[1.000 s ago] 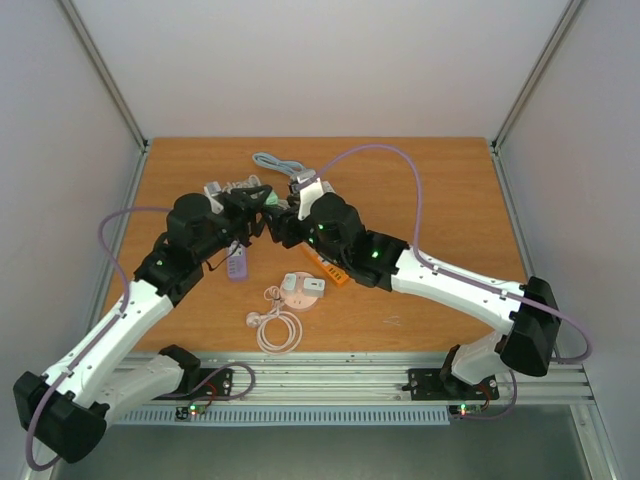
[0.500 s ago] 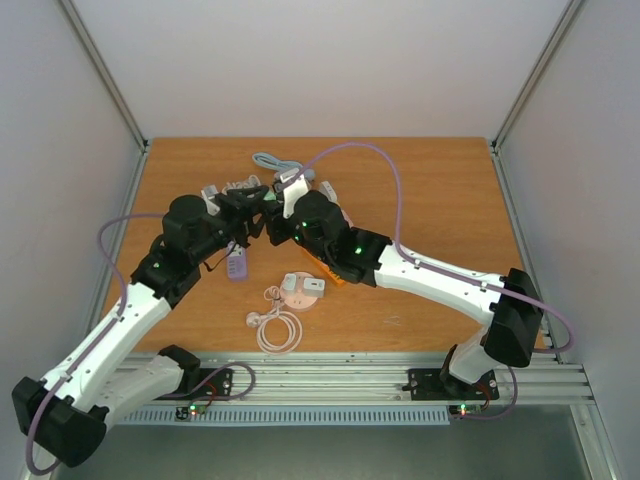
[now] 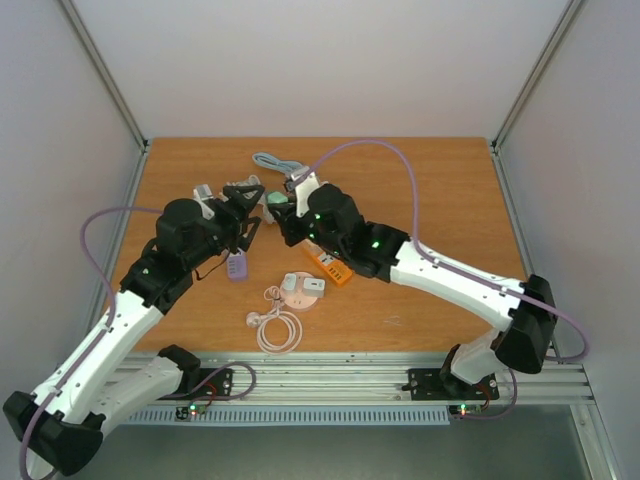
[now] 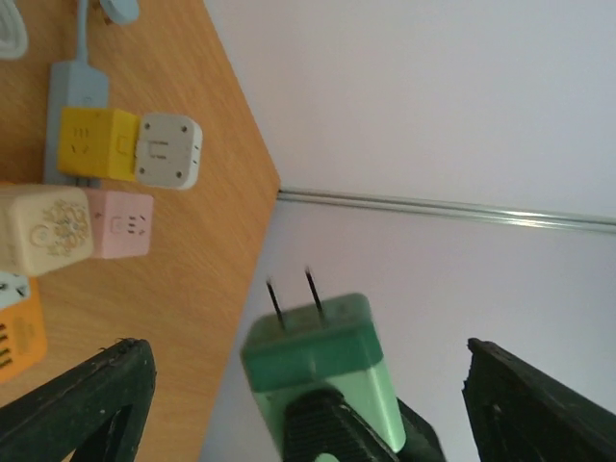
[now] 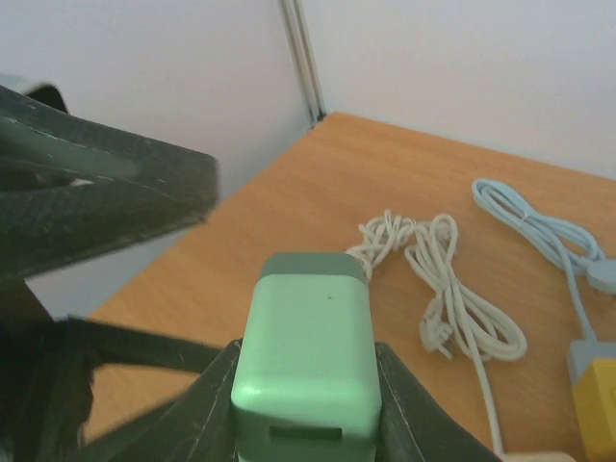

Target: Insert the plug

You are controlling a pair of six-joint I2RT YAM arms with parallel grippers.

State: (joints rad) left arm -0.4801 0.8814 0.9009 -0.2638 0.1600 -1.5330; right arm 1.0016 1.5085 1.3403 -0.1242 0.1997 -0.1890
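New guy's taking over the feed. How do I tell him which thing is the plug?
On the wooden table, look where the two arms meet, near the far middle. The plug is the mint-green block pinched in the right tool, off the wood. It alone is green with two bare prongs; the cubes on the wood are yellow, white, pink and cream.

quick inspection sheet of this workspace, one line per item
surface: wooden table, no spills seen
job's things: green plug held in the air, prongs bare, not inserted; yellow socket cube and white socket cube on the table
clutter: purple adapter, orange power strip
grippers: right gripper shut on the green plug; left gripper open, not touching it
cables: white cable bundled, light blue cable coiled
surroundings: white walls, metal frame
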